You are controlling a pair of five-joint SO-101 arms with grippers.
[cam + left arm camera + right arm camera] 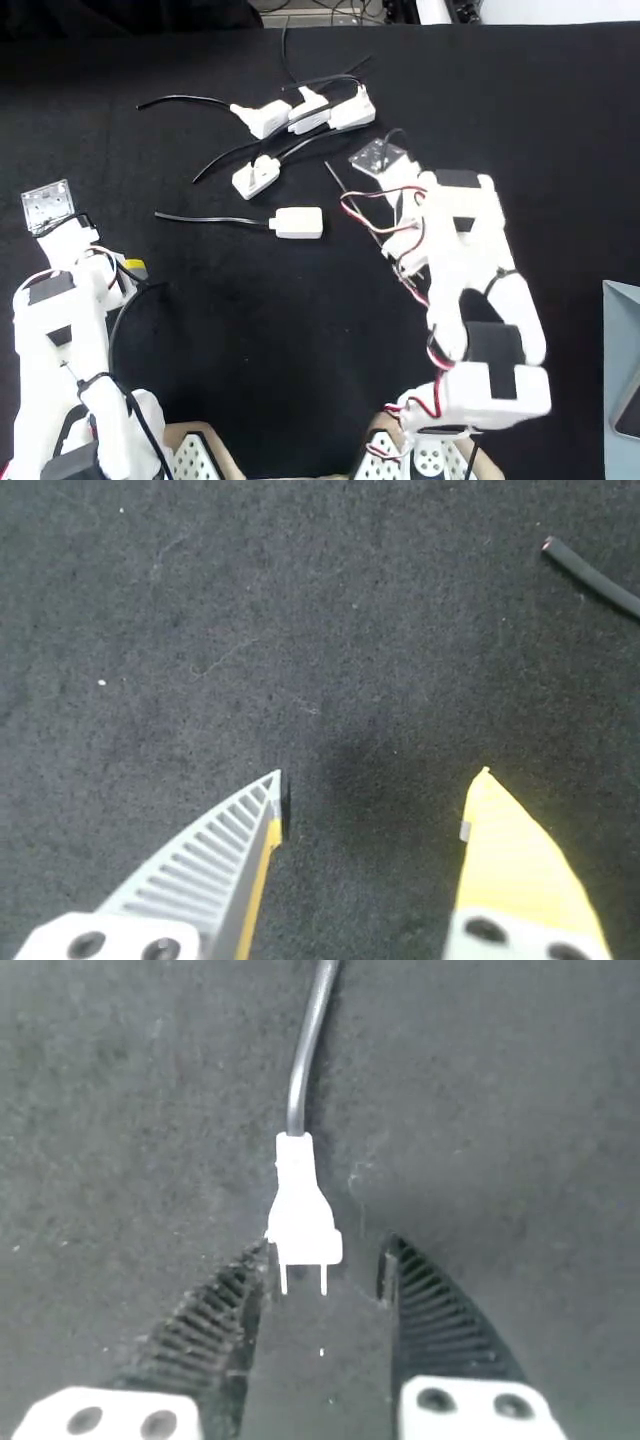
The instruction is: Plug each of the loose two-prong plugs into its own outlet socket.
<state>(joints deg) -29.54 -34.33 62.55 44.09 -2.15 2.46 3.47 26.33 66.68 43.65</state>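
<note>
Black cloth (pixel 200 330) covers the table. On it, in the right wrist view, a white two-prong plug (pixel 300 1218) lies flat. Its prongs point back at the right gripper (pixel 328 1252) and its black cord (pixel 312 1030) runs away from it. That claw is released: the jaws stand apart on either side of the prongs, with one fingertip just beside the plug body and neither clamped on it.

From above, the right gripper (pixel 380 160) hangs low over the cloth right of centre, near other white pieces (pixel 308 108) on black cords. Three of these lie side by side towards the far edge. A fourth piece (pixel 256 176) sits just nearer than them, and a block (pixel 297 222) lies nearer still, its cord trailing left. Which of these are plugs and which sockets cannot be told.

Well apart, by the left edge, the left gripper (pixel 380 775) is also released, its jaws spread above bare cloth. A cord end (pixel 590 575) lies nearby.
</note>
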